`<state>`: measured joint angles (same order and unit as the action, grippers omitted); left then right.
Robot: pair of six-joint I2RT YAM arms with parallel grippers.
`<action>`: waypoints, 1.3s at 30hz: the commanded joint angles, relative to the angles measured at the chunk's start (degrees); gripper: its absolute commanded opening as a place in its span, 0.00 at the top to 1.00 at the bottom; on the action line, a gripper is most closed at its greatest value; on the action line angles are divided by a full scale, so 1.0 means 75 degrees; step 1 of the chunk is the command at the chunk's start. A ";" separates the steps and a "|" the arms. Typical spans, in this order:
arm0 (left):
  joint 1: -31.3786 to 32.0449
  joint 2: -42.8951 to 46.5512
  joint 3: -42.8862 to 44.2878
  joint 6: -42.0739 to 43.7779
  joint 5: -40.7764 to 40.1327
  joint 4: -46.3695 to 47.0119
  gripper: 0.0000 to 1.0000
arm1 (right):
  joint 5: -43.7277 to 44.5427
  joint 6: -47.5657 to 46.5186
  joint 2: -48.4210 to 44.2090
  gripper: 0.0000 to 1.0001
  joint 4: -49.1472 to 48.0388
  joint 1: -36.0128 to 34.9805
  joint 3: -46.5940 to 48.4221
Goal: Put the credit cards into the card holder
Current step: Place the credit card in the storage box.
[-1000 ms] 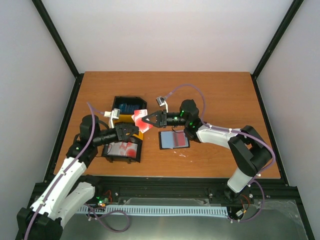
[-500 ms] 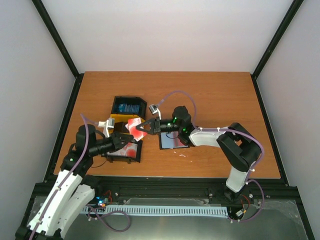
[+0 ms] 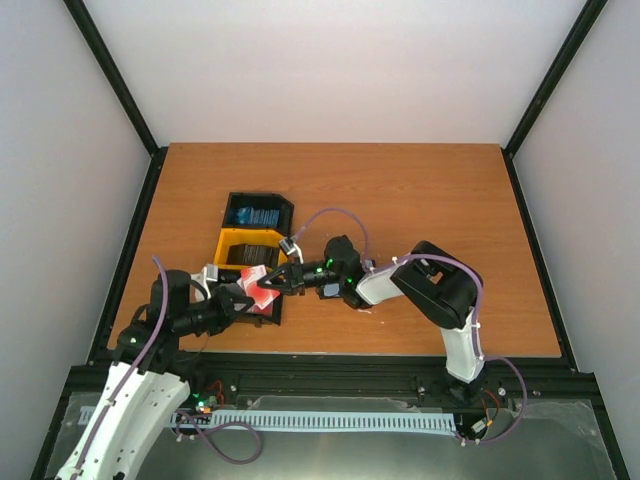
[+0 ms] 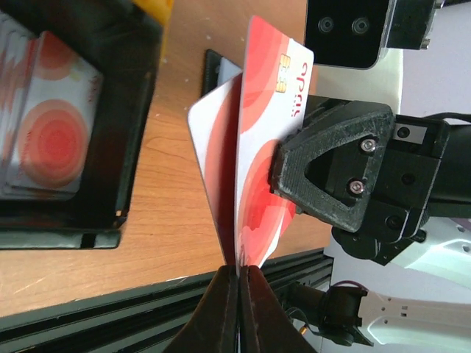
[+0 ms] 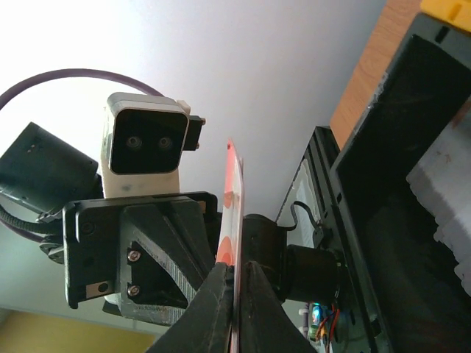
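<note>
Both hands meet above the near bin (image 3: 271, 318) — the left hand (image 3: 238, 300) has just clamped onto the red-blotched card (image 3: 258, 292), which the right hand (image 3: 268, 285) also pinches (likely a mid-air handover). They have moved leftward; the card holder cannot be made out.
</note>
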<state>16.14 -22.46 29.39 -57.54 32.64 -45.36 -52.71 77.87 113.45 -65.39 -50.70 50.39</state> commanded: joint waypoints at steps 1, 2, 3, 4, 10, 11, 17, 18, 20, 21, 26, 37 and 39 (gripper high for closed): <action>0.0004 -0.0035 0.0043 -0.0317 -0.0338 -0.0684 0.99 | 0.0245 0.0339 0.0297 0.95 -0.0693 -0.0118 0.0149; 0.0004 -0.0091 0.0062 -0.0320 -0.0394 -0.0680 0.99 | 0.0252 0.0371 0.0348 0.93 -0.0697 -0.0119 0.0159; 0.0004 -0.0142 0.0066 -0.0320 -0.0455 -0.0684 0.99 | 0.0264 0.0377 0.0378 0.92 -0.0687 -0.0119 0.0170; 0.0004 -0.0182 0.0066 -0.0320 -0.0511 -0.0705 0.99 | 0.0266 0.0366 0.0408 0.89 -0.0661 -0.0119 0.0182; 0.0004 -0.0294 0.0205 -0.0451 -0.1081 -0.1122 0.99 | 0.0324 0.0275 0.0478 0.77 -0.0329 -0.0119 0.0138; 0.0004 -0.0329 0.0272 -0.0469 -0.1229 -0.1251 0.99 | 0.0325 0.0228 0.0472 0.76 -0.0232 -0.0119 0.0143; 0.0004 -0.0493 0.0692 -0.0499 -0.1950 -0.1678 0.99 | 0.0426 -0.0934 0.0301 0.75 0.1766 -0.0129 0.0466; 0.0004 -0.0528 0.0754 -0.0472 -0.2072 -0.1762 0.99 | 0.0490 -0.1215 0.0219 0.75 0.2220 -0.0122 0.0534; 0.0007 -0.0621 0.0840 -0.0405 -0.2206 -0.1852 0.99 | 0.0585 -0.1830 0.0124 0.75 0.3217 -0.0142 0.0760; 0.0004 -0.0651 0.0859 -0.0369 -0.2228 -0.1843 0.99 | 0.0653 -0.2113 0.0091 0.75 0.3693 -0.0162 0.0884; 0.0004 -0.0698 0.0928 -0.0209 -0.2237 -0.1755 0.99 | 0.1006 -0.2700 -0.0028 0.75 0.4604 -0.0189 0.1104; 0.0004 -0.1451 0.1910 0.1753 -0.1239 -0.0120 0.99 | 0.2164 -0.3585 -0.2328 0.63 0.5896 0.0422 0.0770; 0.0004 -0.1681 0.2092 0.2107 -0.0772 0.0620 0.99 | 0.2253 -0.3495 -0.2906 0.59 0.5864 0.0805 0.0436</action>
<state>16.14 -32.49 41.01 -49.80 20.49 -51.40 -39.35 52.88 98.76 -22.46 -49.28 56.99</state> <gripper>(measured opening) 0.012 0.382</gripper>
